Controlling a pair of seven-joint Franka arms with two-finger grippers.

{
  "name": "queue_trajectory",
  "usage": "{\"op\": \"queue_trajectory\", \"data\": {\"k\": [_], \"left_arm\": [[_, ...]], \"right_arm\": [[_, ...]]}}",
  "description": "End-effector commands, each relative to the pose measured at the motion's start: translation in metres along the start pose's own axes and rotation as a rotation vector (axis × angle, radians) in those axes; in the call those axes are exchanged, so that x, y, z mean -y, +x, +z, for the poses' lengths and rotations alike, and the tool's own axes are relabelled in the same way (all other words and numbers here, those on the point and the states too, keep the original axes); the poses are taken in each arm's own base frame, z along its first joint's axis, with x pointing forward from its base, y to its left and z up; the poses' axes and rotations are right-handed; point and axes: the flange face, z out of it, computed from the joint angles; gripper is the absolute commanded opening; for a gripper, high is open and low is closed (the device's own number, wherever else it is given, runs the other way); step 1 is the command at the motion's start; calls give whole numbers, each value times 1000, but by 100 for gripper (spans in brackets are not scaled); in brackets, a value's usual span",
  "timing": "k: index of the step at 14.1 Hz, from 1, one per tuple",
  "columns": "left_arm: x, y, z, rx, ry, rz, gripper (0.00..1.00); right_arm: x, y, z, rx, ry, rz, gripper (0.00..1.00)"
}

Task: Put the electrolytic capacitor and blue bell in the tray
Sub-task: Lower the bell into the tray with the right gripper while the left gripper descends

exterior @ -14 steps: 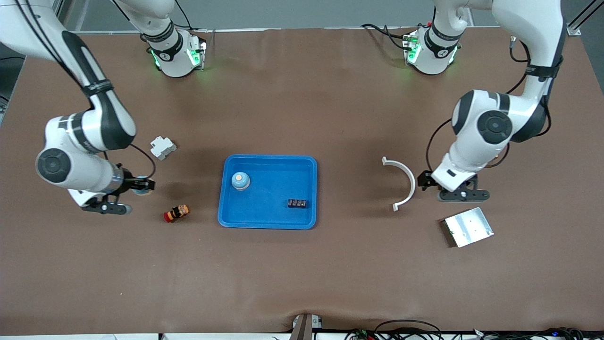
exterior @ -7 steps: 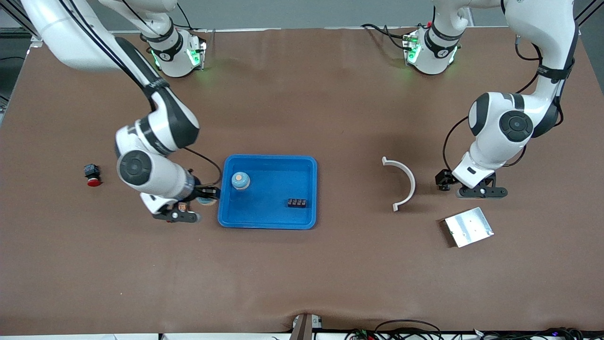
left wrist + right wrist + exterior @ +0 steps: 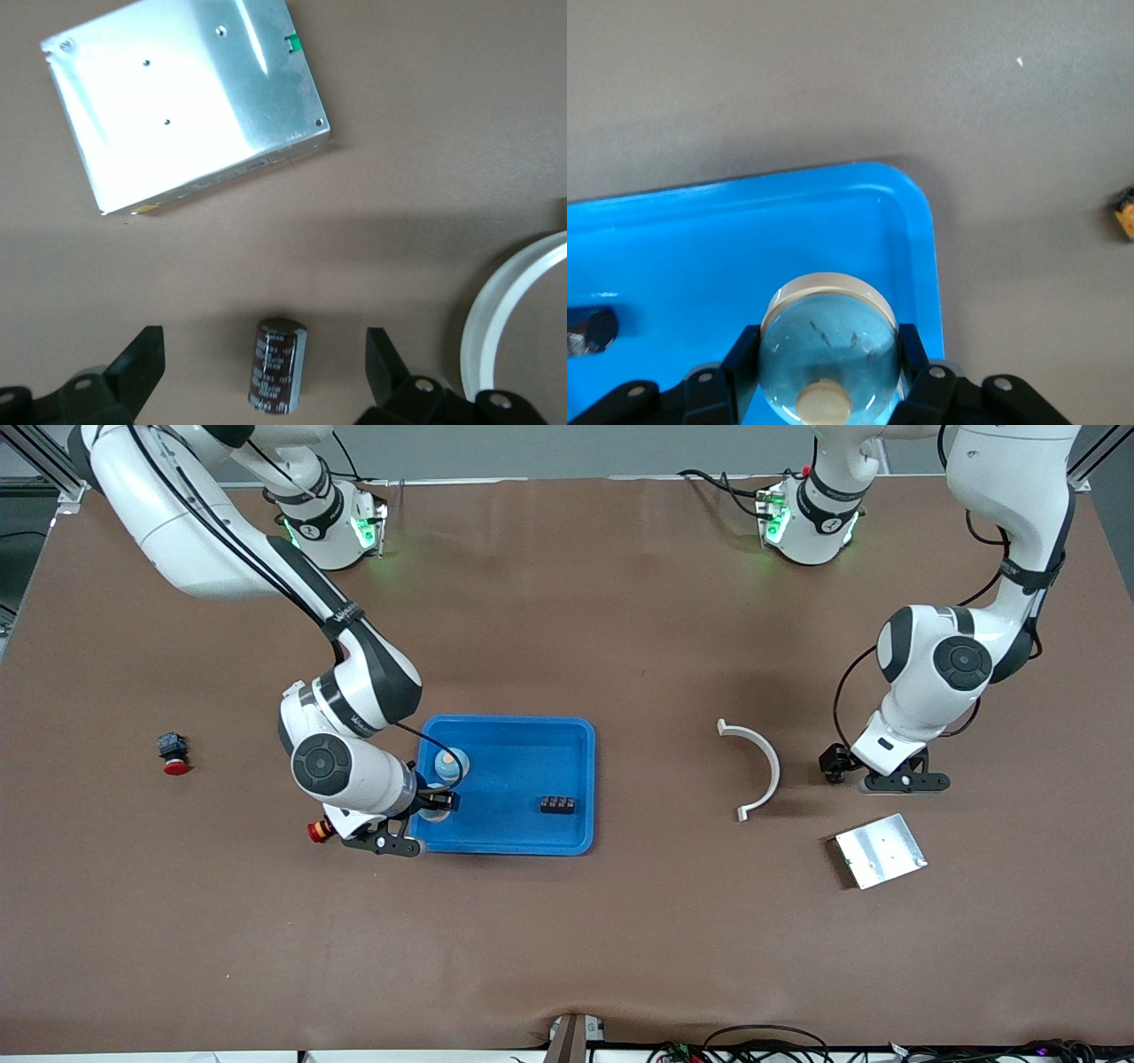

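My right gripper (image 3: 432, 806) is shut on a light-blue bell (image 3: 828, 332) and holds it over the corner of the bright-blue tray (image 3: 501, 840) toward the right arm's end; the tray's rim also shows in the right wrist view (image 3: 921, 230). A second blue bell (image 3: 451, 763) stands in the tray. My left gripper (image 3: 886, 781) is open above the table toward the left arm's end. The dark electrolytic capacitor (image 3: 277, 367) lies on the table between its open fingers, untouched. It is hidden in the front view.
A black terminal block (image 3: 558, 807) lies in the tray. A silver metal plate (image 3: 879, 851) and a white curved piece (image 3: 763, 744) lie beside the left gripper. A red-capped part (image 3: 316, 832) lies partly under the right arm. A red push-button (image 3: 173, 753) lies toward the right arm's end.
The right arm has swung from the right arm's end of the table to over the tray's corner, carrying the bell. The left gripper has shifted a little toward the left arm's end.
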Motion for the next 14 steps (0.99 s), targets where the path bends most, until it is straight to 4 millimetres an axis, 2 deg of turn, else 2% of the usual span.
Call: {"op": "queue_trajectory", "data": {"k": [1,3,4,5,6,7,10,12,13,14], "left_arm": [[-4,-5,14,-9,-17,-11,100],[-3,-11,27,2,-20,-21,100],[-3,-13,35,12,-24,-29,100],[-3,-16,40,17,-25,-31,100],[-5,-20,43,20,-27,-28,100],[-5,-23,45,20,-27,-29,100],[-13,-26,46,26,-34,-17,100],[-12,-29,46,31,-34,-20,100],[-11,-30,46,32,-33,-23,100],[-7,-30,46,32,-32,-30,91]], "right_arm": [[12,6,10,-21,-6,17,0],[11,7,18,-18,-12,28,0],[14,7,19,-25,-7,37,6],[14,8,20,-25,-6,38,24],[12,8,22,-22,-7,42,49],[13,8,22,-23,-6,45,99],[3,15,15,-33,-6,46,100],[-16,26,6,-37,1,66,100],[-30,33,-7,-46,4,82,100],[-43,38,-26,-53,-2,87,100]]}}
